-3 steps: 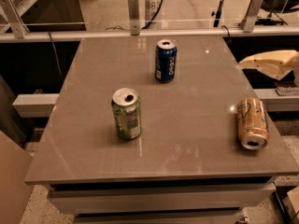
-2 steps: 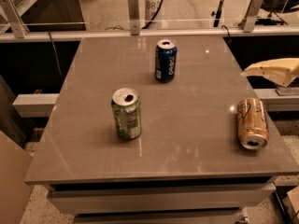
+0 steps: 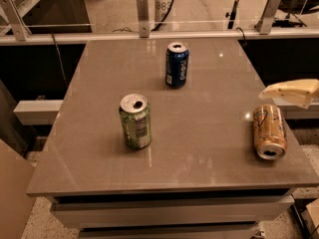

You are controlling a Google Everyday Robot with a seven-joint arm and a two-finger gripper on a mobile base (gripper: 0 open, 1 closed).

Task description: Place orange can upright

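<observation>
On the table point(image 3: 164, 158), orange can point(image 3: 269, 132) lies beside the frame-cropped end effector point(image 3: 288, 90).

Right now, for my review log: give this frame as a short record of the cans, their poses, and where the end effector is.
surface: grey rectangular tabletop
target: orange-copper soda can, lying on its side near the right edge, opened top towards the camera
other 1: green soda can, upright, left of centre
other 2: dark blue soda can, upright, far centre
end effector: cream-coloured, at the right edge, by the target's far end; contact unclear
status: target not yet upright
</observation>
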